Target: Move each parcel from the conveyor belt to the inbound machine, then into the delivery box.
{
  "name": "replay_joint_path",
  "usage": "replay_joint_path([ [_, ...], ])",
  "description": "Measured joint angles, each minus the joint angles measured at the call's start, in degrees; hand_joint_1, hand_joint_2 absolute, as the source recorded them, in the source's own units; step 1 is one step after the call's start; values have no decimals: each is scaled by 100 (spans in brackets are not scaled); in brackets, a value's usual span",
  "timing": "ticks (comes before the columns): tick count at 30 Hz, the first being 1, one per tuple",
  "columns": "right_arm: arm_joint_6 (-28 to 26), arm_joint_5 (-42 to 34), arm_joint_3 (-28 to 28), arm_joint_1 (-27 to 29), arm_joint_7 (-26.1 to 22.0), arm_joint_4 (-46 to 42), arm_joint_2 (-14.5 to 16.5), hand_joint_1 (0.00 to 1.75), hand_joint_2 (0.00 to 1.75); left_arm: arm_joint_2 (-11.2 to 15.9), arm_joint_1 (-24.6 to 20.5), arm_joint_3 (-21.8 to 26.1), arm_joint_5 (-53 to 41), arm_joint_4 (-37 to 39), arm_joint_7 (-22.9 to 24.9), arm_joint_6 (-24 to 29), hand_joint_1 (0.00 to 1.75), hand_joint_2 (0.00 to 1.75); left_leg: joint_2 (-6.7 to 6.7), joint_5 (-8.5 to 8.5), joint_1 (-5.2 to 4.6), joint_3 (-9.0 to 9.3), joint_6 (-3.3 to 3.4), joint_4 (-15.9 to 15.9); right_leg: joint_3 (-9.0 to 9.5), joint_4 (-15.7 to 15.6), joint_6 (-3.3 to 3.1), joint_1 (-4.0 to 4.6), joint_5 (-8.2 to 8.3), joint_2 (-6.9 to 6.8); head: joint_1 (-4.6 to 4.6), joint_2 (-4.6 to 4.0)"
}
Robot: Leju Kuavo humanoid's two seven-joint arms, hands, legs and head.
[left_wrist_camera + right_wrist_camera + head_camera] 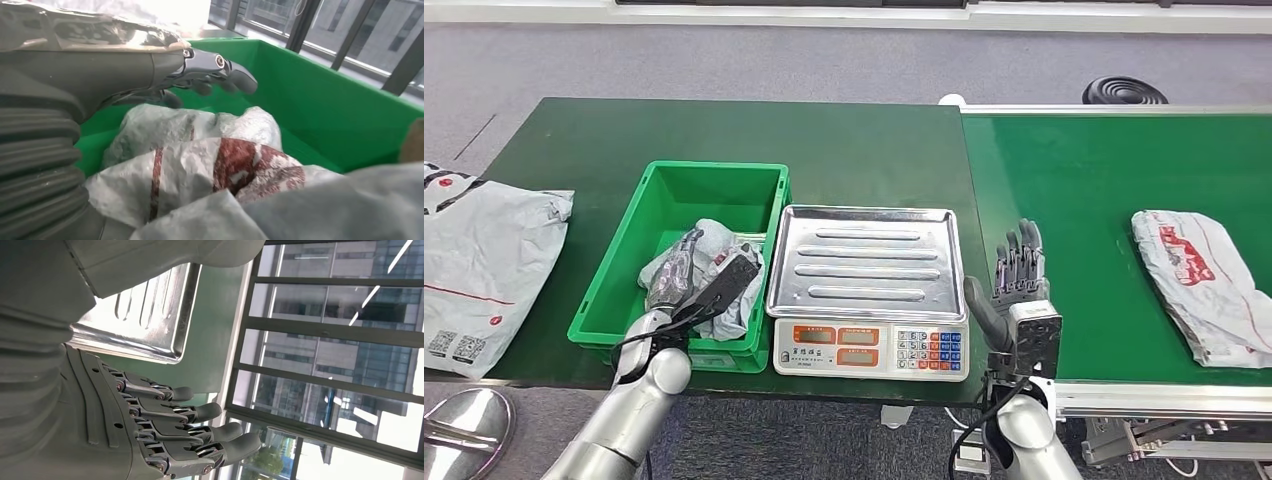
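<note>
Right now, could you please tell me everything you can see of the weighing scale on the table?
The weighing scale stands flat on the green table, between the green bin and the conveyor belt. Its ribbed, shiny steel tray is bare. The white front panel carries three orange displays and a coloured keypad. The right hand stands open beside its right edge; whether they touch is unclear.

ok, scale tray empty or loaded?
Empty. The steel scale tray shows bare ribs in the head view; one parcel lies in the green bin.

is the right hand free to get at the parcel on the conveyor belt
Probably yes. The right hand is open and holds nothing, beside the scale, and only bare green conveyor belt lies between it and the parcel.
</note>
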Motion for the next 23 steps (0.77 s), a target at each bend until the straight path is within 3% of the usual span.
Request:
replay_joint_path([
  [6, 74, 138, -98, 121, 14, -79, 5, 0, 175, -4, -174, 0, -100, 311, -288, 198, 0, 0, 0, 3, 1, 11, -1, 0, 9, 1, -1, 1, 1, -3, 0, 0],
  [12, 90, 202, -213, 265, 13, -199, 31, 0, 175, -52, -106, 0, -66, 269, -841, 1084, 0, 0, 0, 8, 2, 7, -2, 0, 6, 1, -3, 2, 4, -2, 1, 0],
  [18, 137, 212, -269, 331, 13, -252, 56, 0, 175, -148, 106, 7, 395, -294, -1864, 2186, 0, 0, 1, 1, 1, 2, -3, 0, 2, 0, -2, 1, 2, 5, 0, 0],
  [23, 138, 197, -269, 346, 7, -268, 58, 0, 175, -215, 274, 27, 794, -784, -2461, 2615, 0, 0, 3, -5, 2, 1, -6, 0, -1, 0, -4, 2, -3, 6, 0, 0],
])
